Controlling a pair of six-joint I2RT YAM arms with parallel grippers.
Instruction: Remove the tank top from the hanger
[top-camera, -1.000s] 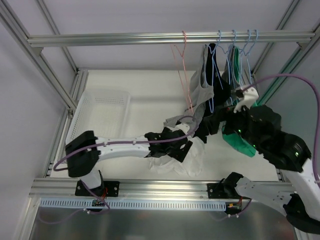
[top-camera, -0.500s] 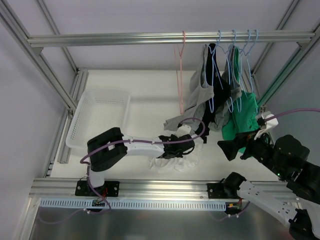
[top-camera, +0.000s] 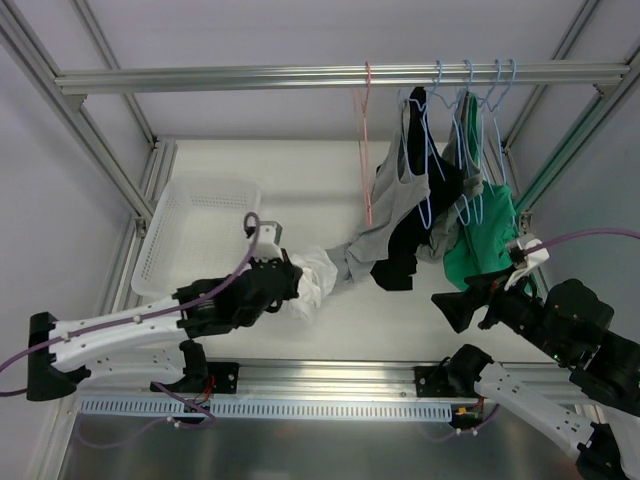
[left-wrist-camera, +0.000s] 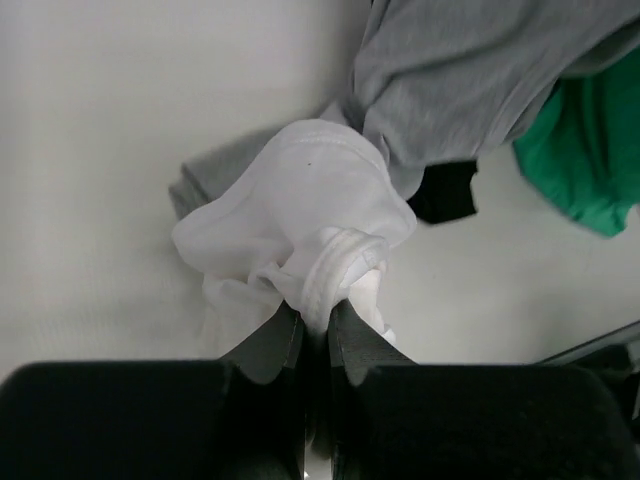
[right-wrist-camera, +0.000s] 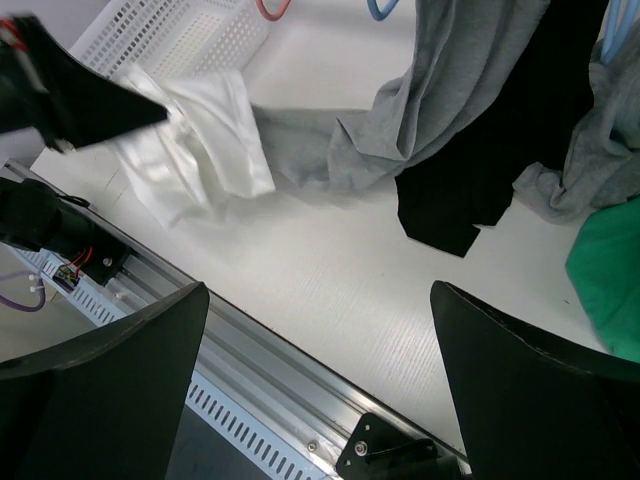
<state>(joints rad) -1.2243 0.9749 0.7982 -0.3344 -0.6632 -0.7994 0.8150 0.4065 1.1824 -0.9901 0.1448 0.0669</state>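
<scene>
At table's left, white slotted basket. White tank top bunched just beside basket's near right corner, outside it, pinched tight between left gripper fingers. Right gripper spread wide, holding nothing, over white table. Behind, pink hanger on aluminium rail, well apart from tank top; blue hangers carrying grey, black, green garments.

White table with a white mesh basket at left and a grey garment's lower end mid-surface.
</scene>
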